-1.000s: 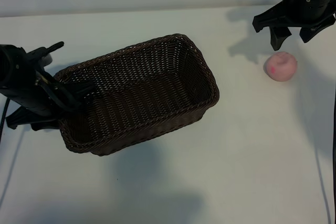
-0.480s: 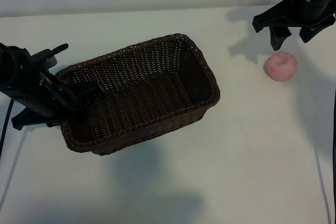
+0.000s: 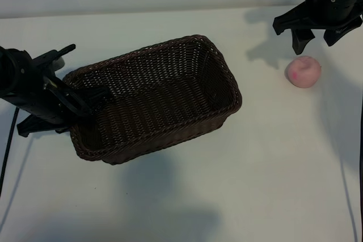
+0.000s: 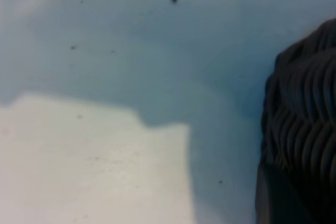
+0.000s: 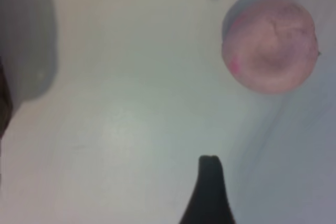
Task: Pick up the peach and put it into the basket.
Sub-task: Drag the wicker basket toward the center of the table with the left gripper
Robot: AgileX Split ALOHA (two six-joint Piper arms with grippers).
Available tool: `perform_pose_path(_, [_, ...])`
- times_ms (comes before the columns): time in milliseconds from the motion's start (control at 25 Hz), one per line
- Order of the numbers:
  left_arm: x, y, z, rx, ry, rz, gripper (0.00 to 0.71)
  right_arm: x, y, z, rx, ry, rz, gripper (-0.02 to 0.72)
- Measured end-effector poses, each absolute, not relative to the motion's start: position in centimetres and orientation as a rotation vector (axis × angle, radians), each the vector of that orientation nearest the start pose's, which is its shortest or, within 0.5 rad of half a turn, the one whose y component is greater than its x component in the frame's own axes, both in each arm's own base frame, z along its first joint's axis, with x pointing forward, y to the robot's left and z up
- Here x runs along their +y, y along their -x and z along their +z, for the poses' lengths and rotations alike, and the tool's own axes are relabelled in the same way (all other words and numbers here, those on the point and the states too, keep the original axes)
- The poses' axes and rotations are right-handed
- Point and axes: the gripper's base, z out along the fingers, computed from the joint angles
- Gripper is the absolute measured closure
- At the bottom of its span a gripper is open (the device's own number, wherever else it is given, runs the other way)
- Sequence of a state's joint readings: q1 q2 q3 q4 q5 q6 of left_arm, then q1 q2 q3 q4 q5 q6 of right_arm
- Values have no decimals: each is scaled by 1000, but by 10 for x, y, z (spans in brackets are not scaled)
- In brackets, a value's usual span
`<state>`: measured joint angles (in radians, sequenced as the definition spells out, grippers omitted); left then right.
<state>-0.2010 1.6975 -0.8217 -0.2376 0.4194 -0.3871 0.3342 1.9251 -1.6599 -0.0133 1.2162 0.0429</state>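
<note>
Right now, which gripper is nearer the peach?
Right. The right gripper hangs open just above and behind the peach, not touching it. The left gripper is across the table at the basket's far end, on its rim.

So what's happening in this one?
The left gripper is at the near-left end of the basket, one finger inside the rim, apparently gripping the wall. The right gripper hangs open just above and behind the peach, which sits on the table well right of the basket. The peach has not been picked up yet.
</note>
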Motion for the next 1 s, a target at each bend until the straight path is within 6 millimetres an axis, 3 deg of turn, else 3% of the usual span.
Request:
perform_pose_path(360, [-79, -293, 156, 2744, 419, -492, 602, 130, -379, 262, 2933, 436, 30, 141])
perform_pose_path(640, [-72, -293, 180, 2670, 390, -600, 603, 130, -379, 262, 2933, 436, 30, 141])
perform_pose_path(1000, [-66, -322, 209, 2732, 151, -552, 605, 130, -379, 262, 2933, 436, 30, 141])
